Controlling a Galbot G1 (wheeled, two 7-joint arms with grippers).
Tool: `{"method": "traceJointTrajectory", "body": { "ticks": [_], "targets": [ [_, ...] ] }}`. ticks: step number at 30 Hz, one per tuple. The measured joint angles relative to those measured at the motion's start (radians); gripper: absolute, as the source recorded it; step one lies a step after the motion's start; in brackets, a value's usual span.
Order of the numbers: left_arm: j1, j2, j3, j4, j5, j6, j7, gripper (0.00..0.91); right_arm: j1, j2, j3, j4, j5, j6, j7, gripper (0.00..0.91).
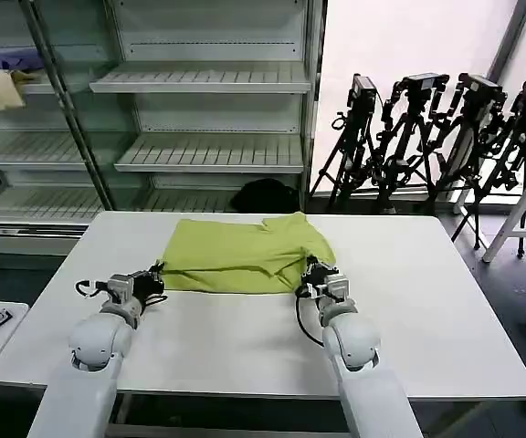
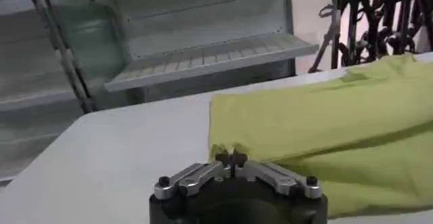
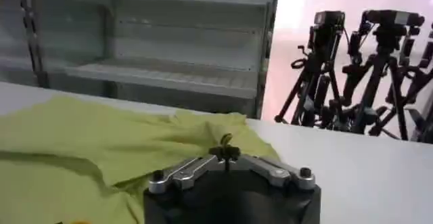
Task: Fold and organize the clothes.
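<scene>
Head view: my left gripper sits at the near left corner of the T-shirt, and my right gripper at its near right corner. The shirt lies folded on the white table, a little beyond the table's middle, its long axis running left to right, with a rumpled hump at the far right end. From up here my fingertips are too small to read. My left wrist view settles it: my left fingers are clenched on a small pinch of the shirt's edge. In my right wrist view the right fingers are likewise pressed together with a nub of yellow-green cloth sticking up between them. The gripper bodies cover the fabric just beneath them. Behind the table stand metal shelves, and to the right a row of black tripods.
</scene>
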Motion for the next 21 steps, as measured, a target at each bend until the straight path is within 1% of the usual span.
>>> {"method": "traceJointTrajectory", "body": {
  "ticks": [10, 21],
  "targets": [
    [-0.006, 0.006, -0.006, -0.017, 0.005, 0.000, -0.014, 0.907, -0.006, -0.017, 0.016, 0.011, 0.009, -0.005, 0.003, 0.907],
    [0.032, 0.022, -0.026, -0.062, -0.009, 0.002, -0.011, 0.907, -0.129, -0.069, 0.043, 0.153, 0.065, -0.060, 0.003, 0.907]
  ]
}}
